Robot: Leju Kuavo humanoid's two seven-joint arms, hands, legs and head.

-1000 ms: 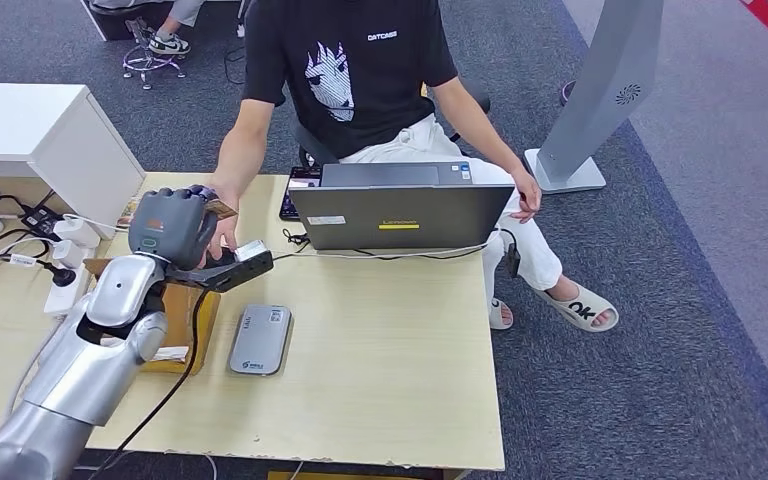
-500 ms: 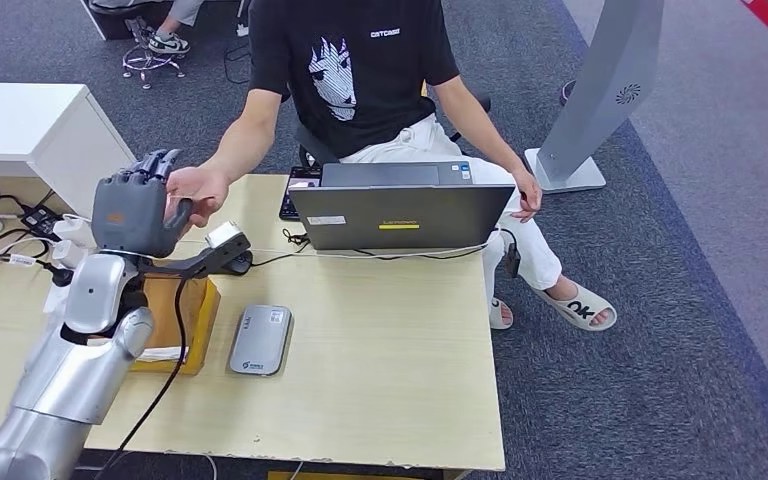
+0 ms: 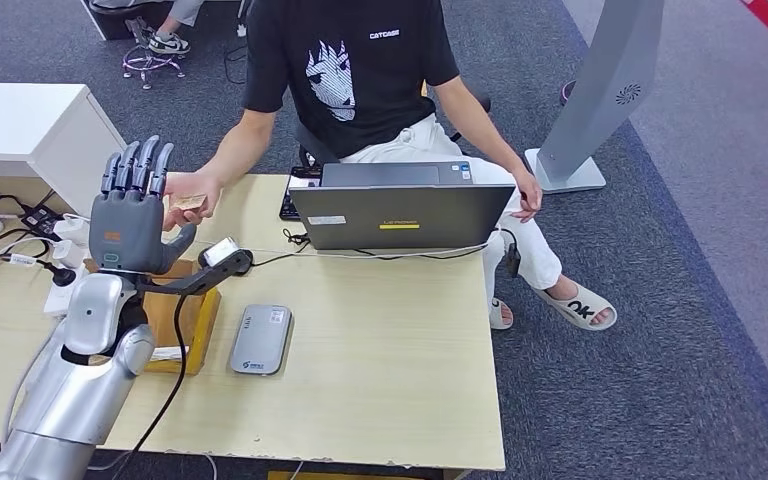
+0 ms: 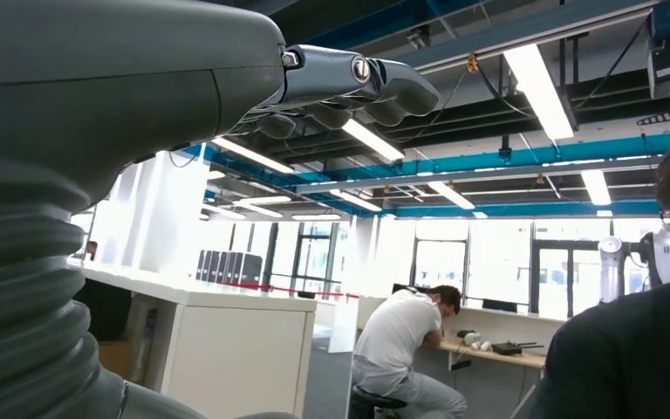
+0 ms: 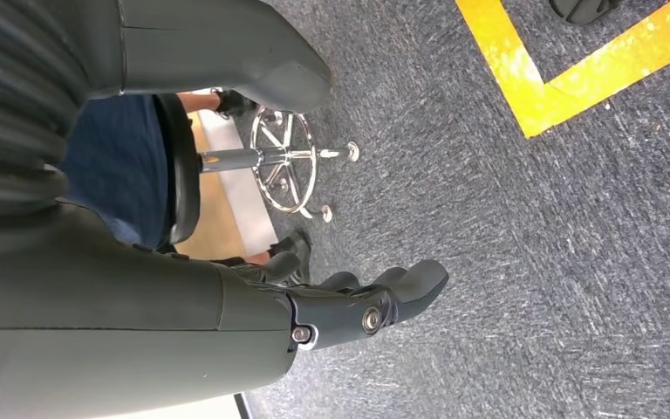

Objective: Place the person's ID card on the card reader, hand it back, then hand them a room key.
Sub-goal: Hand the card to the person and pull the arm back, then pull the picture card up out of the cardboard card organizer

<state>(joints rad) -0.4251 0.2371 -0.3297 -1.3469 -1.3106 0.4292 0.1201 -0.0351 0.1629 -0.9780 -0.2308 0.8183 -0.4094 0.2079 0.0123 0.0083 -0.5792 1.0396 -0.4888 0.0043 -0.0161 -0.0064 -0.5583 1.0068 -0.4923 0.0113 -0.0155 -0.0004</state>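
My left hand (image 3: 130, 215) stands raised over the table's far left, fingers spread and pointing up, holding nothing; the left wrist view shows its fingers (image 4: 349, 83) straight against the ceiling. Just beyond it the seated person's hand (image 3: 200, 185) holds a tan ID card (image 3: 189, 202). The grey card reader (image 3: 260, 340) lies flat on the wooden table (image 3: 390, 350), nearer me than my hand and to its right, with nothing on it. A wooden box (image 3: 198, 318) sits beside the reader, partly hidden by my forearm. My right hand (image 5: 358, 310) hangs over the carpet, loosely curved and empty.
An open laptop (image 3: 400, 215) stands at the table's far side before the person, with a phone (image 3: 295, 190) behind it. A power strip and cables (image 3: 60, 280) lie at the left edge. A white cabinet (image 3: 50, 130) and a grey kiosk stand (image 3: 600, 90) flank the table.
My left hand let go of the card, drew back to the left and lifted with its fingers spreading. The person's hand now holds the card.
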